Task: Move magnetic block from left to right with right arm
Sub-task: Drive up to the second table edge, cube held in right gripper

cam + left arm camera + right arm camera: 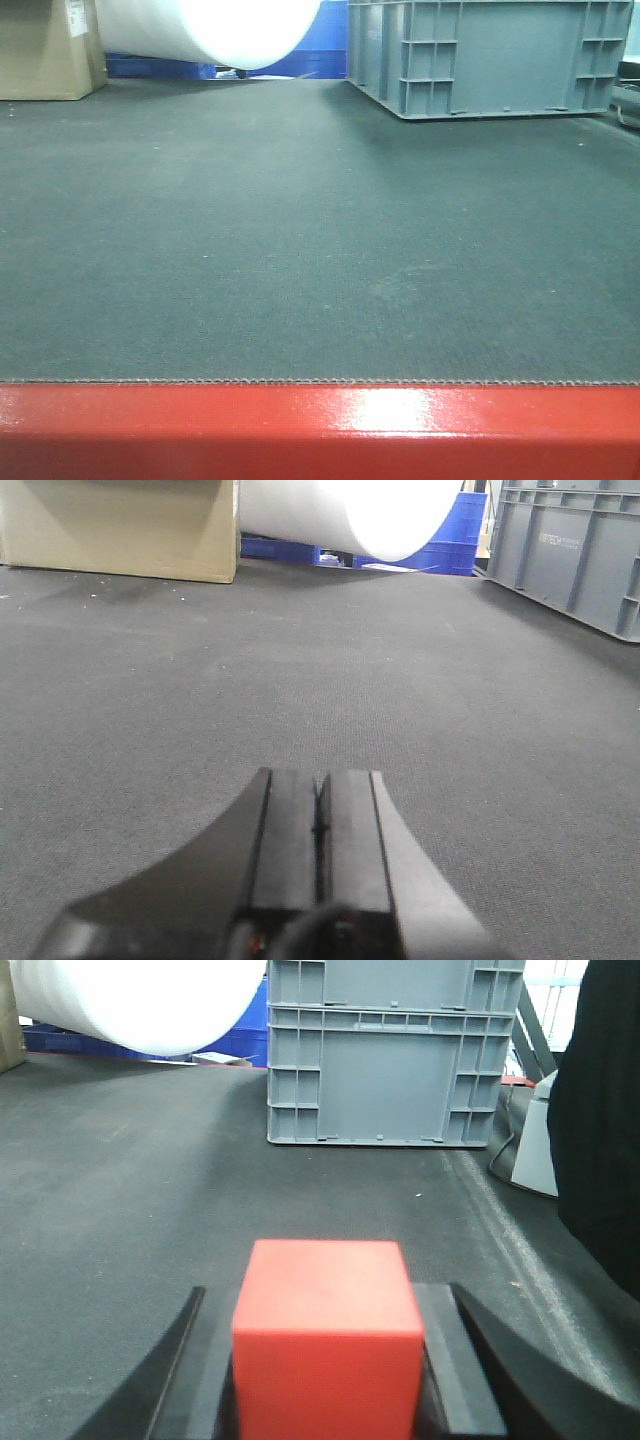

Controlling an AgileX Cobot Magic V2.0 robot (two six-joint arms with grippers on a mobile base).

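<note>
Left fingers and right fingers are matte black, flat-faced.

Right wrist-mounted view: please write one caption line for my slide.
Right claw clamps the red magnetic block, facing a grey crate across the dark mat.

Well in front of the grey crate, the magnetic block runs off the right wrist view's bottom edge and hides the inner faces of the right gripper, which seems to clamp it. Left of the crate, the white roll is washed out and cropped at the top edge.
</note>
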